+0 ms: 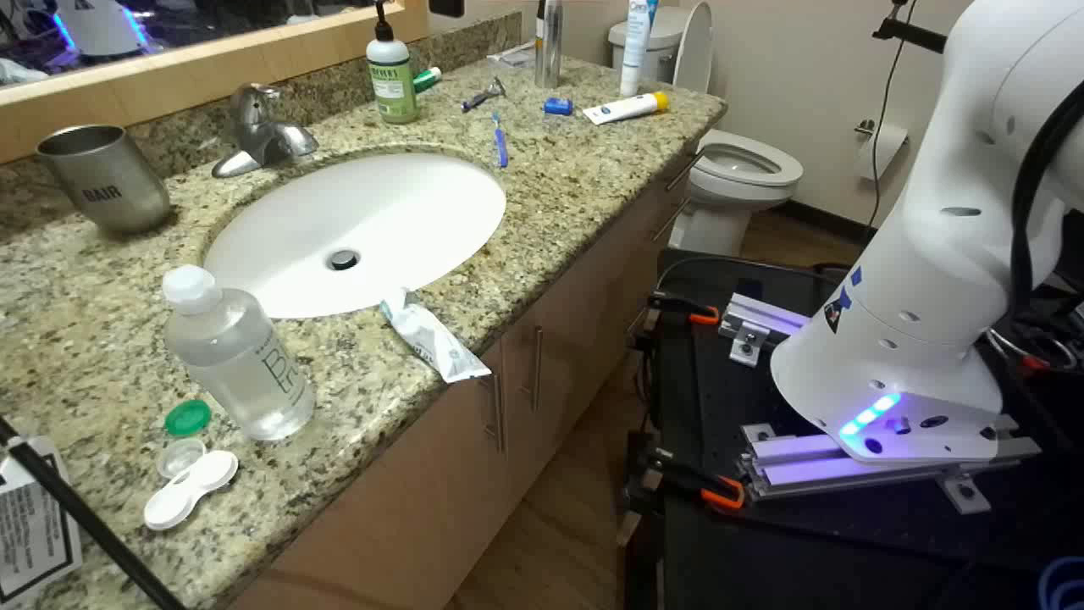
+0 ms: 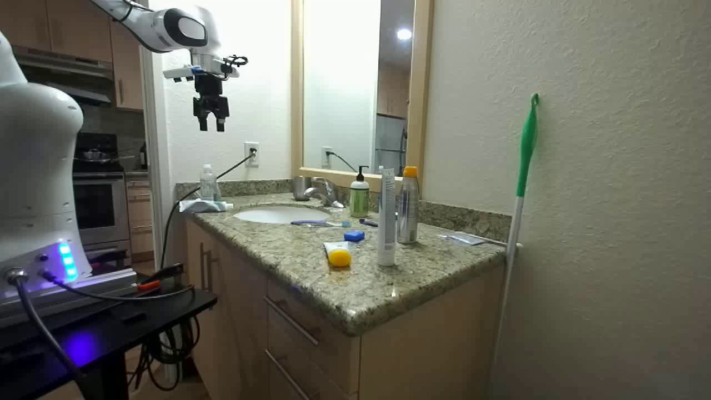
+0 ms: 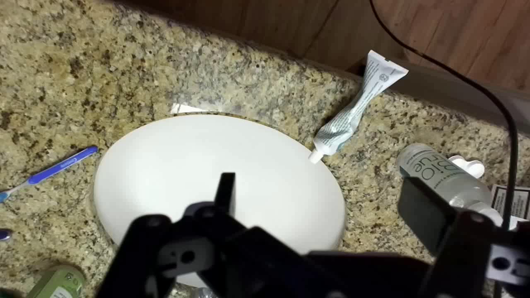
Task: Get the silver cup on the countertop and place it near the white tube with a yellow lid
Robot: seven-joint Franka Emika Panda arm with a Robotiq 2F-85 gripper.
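Wrist view: empty gripper [image 3: 319, 189] points down at the sink [image 3: 186, 149], fingers [image 3: 426, 215] apart, presumably to straddle the cup [image 1: 103, 180] near it

My rounded base [image 1: 931, 373] is smooth and white, glowing with a segmented blue-white light strip [image 1: 871, 414]; on it, too, a dark cable [image 2: 31, 316] enters a round metal connector [image 2: 15, 276]. Near the top of the base I wear a black-and-blue sticker [image 1: 837, 310] and a small blue diamond-shaped decal [image 1: 856, 275], with small grey oval spots [image 1: 961, 211] on and above it. Over the base, a thick black cable [image 1: 1020, 220] follows my white arm [image 1: 940, 254]. Away from the base and higher come a dark-bordered oval cap [image 2: 191, 28] and my angular black two-fingered pincer [image 2: 212, 126], with grey, round-holed metal plates [image 3: 203, 248] and flat dark pads [image 3: 424, 215].
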